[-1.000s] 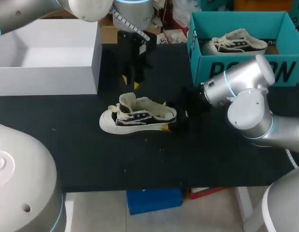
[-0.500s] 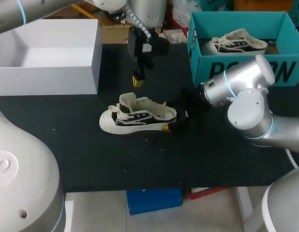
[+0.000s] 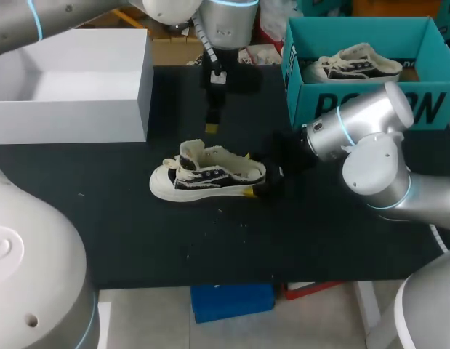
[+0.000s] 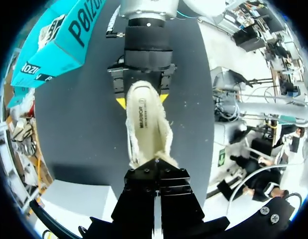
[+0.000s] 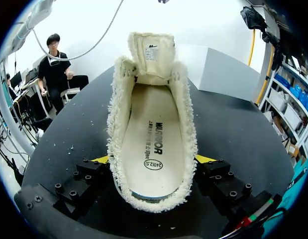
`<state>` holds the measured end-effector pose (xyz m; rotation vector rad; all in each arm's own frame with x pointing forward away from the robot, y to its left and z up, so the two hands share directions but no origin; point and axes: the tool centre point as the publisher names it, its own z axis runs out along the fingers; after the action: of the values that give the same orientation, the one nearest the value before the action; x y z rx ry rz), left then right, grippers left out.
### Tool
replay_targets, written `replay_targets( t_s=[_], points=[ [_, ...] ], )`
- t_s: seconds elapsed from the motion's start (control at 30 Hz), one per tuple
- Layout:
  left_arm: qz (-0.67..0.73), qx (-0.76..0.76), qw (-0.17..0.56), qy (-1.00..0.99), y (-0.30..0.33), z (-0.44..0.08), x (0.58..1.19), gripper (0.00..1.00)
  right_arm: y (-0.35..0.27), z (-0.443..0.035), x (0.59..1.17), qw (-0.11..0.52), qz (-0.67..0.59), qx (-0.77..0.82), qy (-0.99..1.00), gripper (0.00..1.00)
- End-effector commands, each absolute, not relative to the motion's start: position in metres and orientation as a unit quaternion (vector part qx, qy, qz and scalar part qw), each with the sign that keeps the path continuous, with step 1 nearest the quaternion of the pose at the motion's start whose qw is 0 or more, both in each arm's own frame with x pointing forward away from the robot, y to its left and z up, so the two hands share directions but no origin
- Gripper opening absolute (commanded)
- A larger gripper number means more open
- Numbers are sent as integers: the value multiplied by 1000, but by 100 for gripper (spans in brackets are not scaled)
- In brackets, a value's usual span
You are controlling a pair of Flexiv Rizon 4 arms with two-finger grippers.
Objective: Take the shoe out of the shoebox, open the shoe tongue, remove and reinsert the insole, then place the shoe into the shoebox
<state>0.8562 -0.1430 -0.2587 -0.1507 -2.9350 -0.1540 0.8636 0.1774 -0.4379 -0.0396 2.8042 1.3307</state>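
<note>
**Left arm turns above the shoe**

The left gripper (image 3: 210, 127) has turned above the shoe (image 3: 206, 174), and its fingers, spread a second ago, now look pressed together on nothing. The right gripper (image 3: 250, 174) clamps the heel on the table (image 3: 319, 240). The tongue (image 5: 151, 52) stands up and the insole (image 5: 153, 144) lies inside, so the insole work probably comes next. Count: two shoes, the second shoe (image 3: 352, 64) in the teal shoebox (image 3: 370, 109); two boxes, with the white box (image 3: 72, 116).

Print on insole (image 5: 153, 149) and teal shoebox (image 3: 437, 109).
</note>
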Motion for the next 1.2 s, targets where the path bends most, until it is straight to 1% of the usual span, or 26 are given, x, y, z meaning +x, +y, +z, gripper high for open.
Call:
replay_targets(
  t_s=[0.03,0.4,0.67,1.2],
  points=[
    [4,-72,74,-995,-129,-260,847,0,178,-439,864,19,428,-12,903,0],
    [14,-68,78,-995,-127,-261,846,0,178,-439,864,19,428,-12,903,0],
    [36,-61,72,-995,-138,-286,835,0,178,-439,864,19,428,-12,903,0],
    [11,-51,95,-994,-151,-321,855,0,178,-439,864,19,428,-12,903,0]
  ],
)
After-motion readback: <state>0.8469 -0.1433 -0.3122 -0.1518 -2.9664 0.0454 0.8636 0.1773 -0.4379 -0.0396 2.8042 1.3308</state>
